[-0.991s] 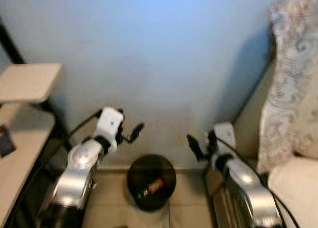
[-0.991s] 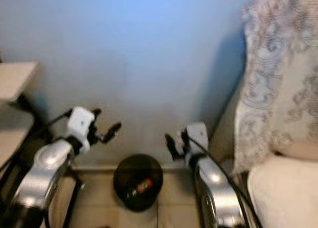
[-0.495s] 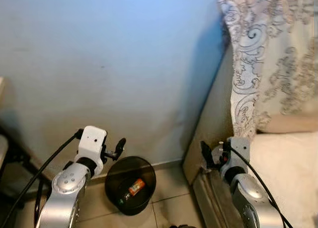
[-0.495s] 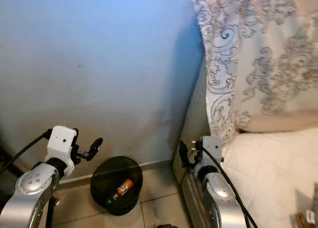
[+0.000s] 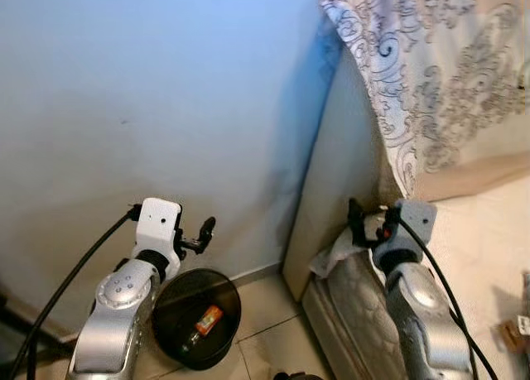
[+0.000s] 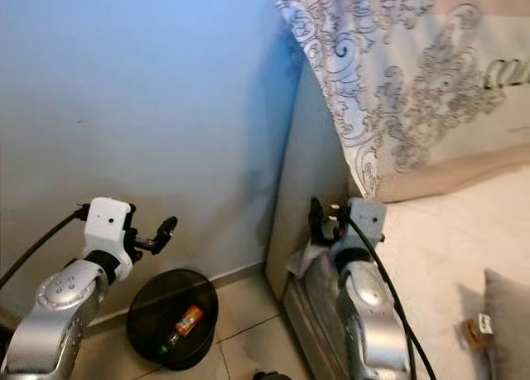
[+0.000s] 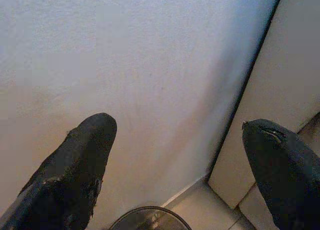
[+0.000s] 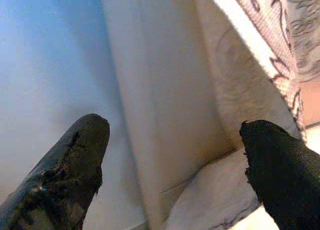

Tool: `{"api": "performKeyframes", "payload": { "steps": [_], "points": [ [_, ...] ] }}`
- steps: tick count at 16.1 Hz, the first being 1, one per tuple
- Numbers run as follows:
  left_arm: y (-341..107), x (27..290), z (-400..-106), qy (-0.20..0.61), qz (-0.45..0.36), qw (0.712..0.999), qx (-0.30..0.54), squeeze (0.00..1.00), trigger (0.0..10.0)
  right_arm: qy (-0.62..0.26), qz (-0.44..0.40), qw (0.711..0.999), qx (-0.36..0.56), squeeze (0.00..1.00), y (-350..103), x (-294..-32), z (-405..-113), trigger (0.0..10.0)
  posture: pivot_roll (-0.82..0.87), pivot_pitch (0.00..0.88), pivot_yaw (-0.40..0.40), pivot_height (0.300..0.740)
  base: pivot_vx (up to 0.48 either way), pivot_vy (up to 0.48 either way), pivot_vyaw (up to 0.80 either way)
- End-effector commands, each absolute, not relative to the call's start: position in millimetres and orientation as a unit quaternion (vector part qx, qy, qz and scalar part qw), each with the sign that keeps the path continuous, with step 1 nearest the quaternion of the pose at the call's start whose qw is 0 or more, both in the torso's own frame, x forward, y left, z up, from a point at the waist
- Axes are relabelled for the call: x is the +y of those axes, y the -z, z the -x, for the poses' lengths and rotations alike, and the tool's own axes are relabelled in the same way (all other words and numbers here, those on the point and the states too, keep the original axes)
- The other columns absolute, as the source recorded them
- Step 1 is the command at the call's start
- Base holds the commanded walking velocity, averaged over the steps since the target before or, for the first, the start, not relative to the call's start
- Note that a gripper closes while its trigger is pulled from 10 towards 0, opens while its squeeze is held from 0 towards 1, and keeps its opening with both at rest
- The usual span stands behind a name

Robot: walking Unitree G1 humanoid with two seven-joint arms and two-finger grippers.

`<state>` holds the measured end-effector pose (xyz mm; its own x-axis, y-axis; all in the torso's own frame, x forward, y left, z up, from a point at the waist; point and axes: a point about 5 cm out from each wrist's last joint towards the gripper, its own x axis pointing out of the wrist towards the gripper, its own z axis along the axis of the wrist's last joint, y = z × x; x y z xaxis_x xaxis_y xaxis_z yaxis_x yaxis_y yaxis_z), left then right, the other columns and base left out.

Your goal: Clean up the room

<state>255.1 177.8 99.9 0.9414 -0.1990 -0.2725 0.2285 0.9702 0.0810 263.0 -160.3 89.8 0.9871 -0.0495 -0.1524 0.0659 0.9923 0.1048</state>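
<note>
Dark round plastic bin below spread left gripper, beside paisley fabric.

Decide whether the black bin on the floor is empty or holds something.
Not empty. The black bin stands upright on the floor tiles, and a small orange-labelled item lies inside on its bottom.

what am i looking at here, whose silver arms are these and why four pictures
They belong to a walking humanoid robot tidying a room. Two pictures come from cameras in its head, looking down; two come from cameras on its wrists, looking along the black fingers. The left gripper is open and holds nothing, above a dark bin on the floor with an orange item inside. The right gripper is also open and empty, at the corner of a bed with a patterned pillow.
</note>
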Motion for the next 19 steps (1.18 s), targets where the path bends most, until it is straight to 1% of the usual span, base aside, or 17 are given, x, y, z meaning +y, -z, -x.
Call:
{"api": "performKeyframes", "payload": {
  "steps": [1, 4, 6, 8, 9, 10, 12, 13, 15, 18, 19],
  "points": [
    [-98, 182, -257, 0.096, -0.060, 0.983, 0.142, 0.66, 10.0, 0.035, -0.039, 0.996, 0.077, 0.00, -88, -161, -264, 10.0, 0.02, 0.000, -0.035, 0.740, 0.000, 0.000, -0.79],
    [-99, 178, -261, 0.102, -0.058, 0.983, 0.138, 0.66, 10.0, 0.027, -0.046, 0.994, 0.096, 0.00, -89, -162, -268, 10.0, 0.01, 0.000, -0.047, 0.740, 0.000, 0.000, -0.79],
    [-97, 174, -263, 0.102, -0.055, 0.984, 0.139, 0.66, 10.0, 0.071, -0.028, 0.996, 0.056, 0.00, -94, -169, -272, 10.0, 0.01, 0.000, -0.048, 0.740, 0.000, 0.000, -0.79],
    [-96, 171, -264, 0.106, -0.058, 0.983, 0.141, 0.66, 10.0, 0.055, -0.039, 0.996, 0.059, 0.00, -94, -166, -274, 10.0, 0.01, 0.000, -0.046, 0.740, 0.000, 0.000, -0.80],
    [-98, 172, -265, 0.115, -0.075, 0.981, 0.140, 0.66, 10.0, 0.052, -0.053, 0.995, 0.071, 0.00, -92, -164, -276, 10.0, 0.03, 0.000, -0.049, 0.740, 0.000, 0.000, -0.80],
    [-99, 174, -267, 0.109, -0.074, 0.982, 0.138, 0.66, 10.0, 0.047, -0.057, 0.994, 0.074, 0.00, -92, -162, -276, 10.0, 0.03, 0.000, -0.049, 0.740, 0.000, 0.000, -0.80],
    [-102, 176, -270, 0.104, -0.072, 0.983, 0.135, 0.66, 10.0, 0.059, -0.037, 0.996, 0.050, 0.00, -95, -161, -279, 10.0, 0.03, 0.000, -0.043, 0.740, 0.000, 0.000, -0.80],
    [-102, 175, -270, 0.106, -0.073, 0.983, 0.134, 0.66, 10.0, 0.082, -0.017, 0.996, 0.042, 0.00, -95, -164, -280, 10.0, 0.03, 0.000, -0.040, 0.740, 0.000, 0.000, -0.80],
    [-103, 175, -271, 0.106, -0.073, 0.983, 0.131, 0.66, 10.0, 0.089, -0.016, 0.995, 0.045, 0.00, -93, -165, -281, 10.0, 0.03, 0.000, -0.040, 0.740, 0.000, 0.000, -0.80],
    [-105, 174, -272, 0.108, -0.074, 0.983, 0.125, 0.66, 10.0, 0.067, -0.039, 0.995, 0.060, 0.00, -92, -165, -279, 10.0, 0.03, 0.000, -0.047, 0.740, 0.000, 0.000, -0.80],
    [-105, 174, -272, 0.110, -0.073, 0.983, 0.126, 0.66, 10.0, 0.026, -0.066, 0.995, 0.074, 0.00, -89, -160, -276, 10.0, 0.03, 0.000, -0.048, 0.740, 0.000, 0.000, 0.00]
  ]
}}
